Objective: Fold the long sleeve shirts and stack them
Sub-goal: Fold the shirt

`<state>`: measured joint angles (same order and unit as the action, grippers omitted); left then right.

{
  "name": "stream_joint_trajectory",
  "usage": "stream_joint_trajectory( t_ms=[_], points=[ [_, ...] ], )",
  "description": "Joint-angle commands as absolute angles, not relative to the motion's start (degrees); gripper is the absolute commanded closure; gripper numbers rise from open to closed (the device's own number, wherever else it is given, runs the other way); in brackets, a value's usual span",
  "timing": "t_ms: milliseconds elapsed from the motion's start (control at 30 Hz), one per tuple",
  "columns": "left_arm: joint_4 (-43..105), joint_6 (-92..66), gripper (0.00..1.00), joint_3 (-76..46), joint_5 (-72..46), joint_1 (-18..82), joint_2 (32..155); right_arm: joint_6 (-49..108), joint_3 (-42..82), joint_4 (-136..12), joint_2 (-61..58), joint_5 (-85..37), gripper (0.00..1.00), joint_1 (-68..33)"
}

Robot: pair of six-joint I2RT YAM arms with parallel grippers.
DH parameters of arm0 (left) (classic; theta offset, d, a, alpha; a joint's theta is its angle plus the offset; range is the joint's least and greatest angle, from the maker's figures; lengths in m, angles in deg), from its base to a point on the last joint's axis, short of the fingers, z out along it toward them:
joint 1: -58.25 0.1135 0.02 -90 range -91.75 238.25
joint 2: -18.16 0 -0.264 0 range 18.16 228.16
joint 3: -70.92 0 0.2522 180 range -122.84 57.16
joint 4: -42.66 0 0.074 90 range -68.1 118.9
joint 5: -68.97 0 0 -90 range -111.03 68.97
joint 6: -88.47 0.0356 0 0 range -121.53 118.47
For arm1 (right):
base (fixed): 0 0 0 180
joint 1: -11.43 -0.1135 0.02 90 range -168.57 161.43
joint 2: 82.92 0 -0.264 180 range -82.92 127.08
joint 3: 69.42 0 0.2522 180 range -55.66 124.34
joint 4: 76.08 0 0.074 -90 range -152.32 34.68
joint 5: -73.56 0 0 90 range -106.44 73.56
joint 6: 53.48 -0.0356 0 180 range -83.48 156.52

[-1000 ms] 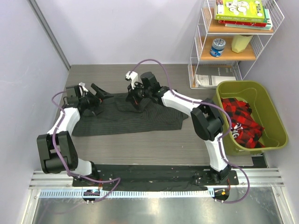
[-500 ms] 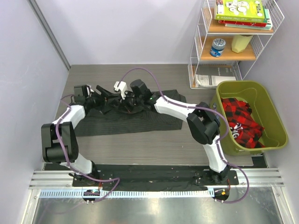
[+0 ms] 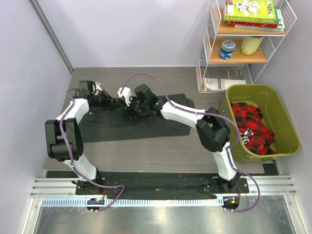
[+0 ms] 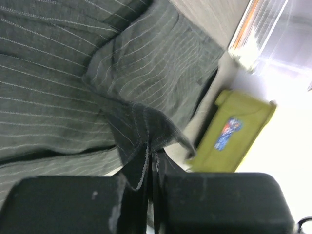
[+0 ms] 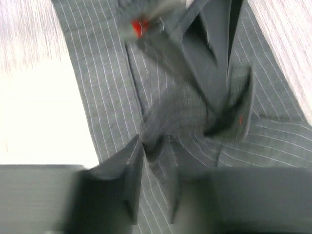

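One long sleeve shirt [image 3: 146, 126], dark with pale pinstripes, lies spread across the table's middle. My left gripper [image 3: 116, 103] sits over its back left part. In the left wrist view the left gripper [image 4: 151, 155] is shut on a raised fold of that shirt [image 4: 58, 83]. Just right of it is my right gripper [image 3: 130, 111]. The right wrist view is blurred: the right gripper [image 5: 153, 148] has its jaws apart just above the striped cloth [image 5: 97, 73], with a ridge of cloth between them. The left gripper's dark fingers [image 5: 214, 73] show beyond.
An olive green bin [image 3: 248, 87] holding red plaid cloth [image 3: 251, 124] stands at the right; it also shows in the left wrist view [image 4: 234, 141]. A white wire shelf [image 3: 243, 44] stands at the back right. Walls close in on the left and behind.
My left gripper has closed on a fold of the shirt. My right gripper moved left with the cloth, then its jaws came apart. The shirt's back edge is bunched toward the left.
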<state>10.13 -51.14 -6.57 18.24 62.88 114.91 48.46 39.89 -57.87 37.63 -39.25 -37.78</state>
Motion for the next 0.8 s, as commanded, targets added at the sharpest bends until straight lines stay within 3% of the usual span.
stream_joint_trajectory(
  t_ms=[0,100,133,300,433,700,767],
  points=[
    [-11.48,-27.53,1.0,-15.68,18.17,63.88,114.22,48.82,41.9,-50.57,30.21,-40.61,0.34,-35.51],
    [-18.63,-11.81,1.0,-20.08,17.99,63.97,112.73,49.53,41.9,-45.12,27.14,-44.89,0.13,-32.01],
    [-23.09,-8.16,1.0,-20.88,17.91,63.97,112.38,49.53,41.64,-43.79,26.43,-46.23,0.0,-30.85],
    [-31.57,7.15,1.0,-22.65,13.87,65.8,111.58,47.34,41.72,-35.09,25.36,-49.49,0.0,-22.17],
    [-30.0,13.74,1.0,-22.99,13.42,67.13,113.42,46.54,41.63,-30.95,27.73,-51.16,0.01,-17.75],
    [-30.35,27.46,1.0,-25.9,21.42,70.2,116.33,46.71,41.72,-27.78,32.39,-49.93,0.32,-16.52],
    [-28.77,30.7,1.0,-24.15,22.73,71.78,116.24,46.19,41.72,-27.86,33.18,-48.97,0.34,-16.52]
  ],
)
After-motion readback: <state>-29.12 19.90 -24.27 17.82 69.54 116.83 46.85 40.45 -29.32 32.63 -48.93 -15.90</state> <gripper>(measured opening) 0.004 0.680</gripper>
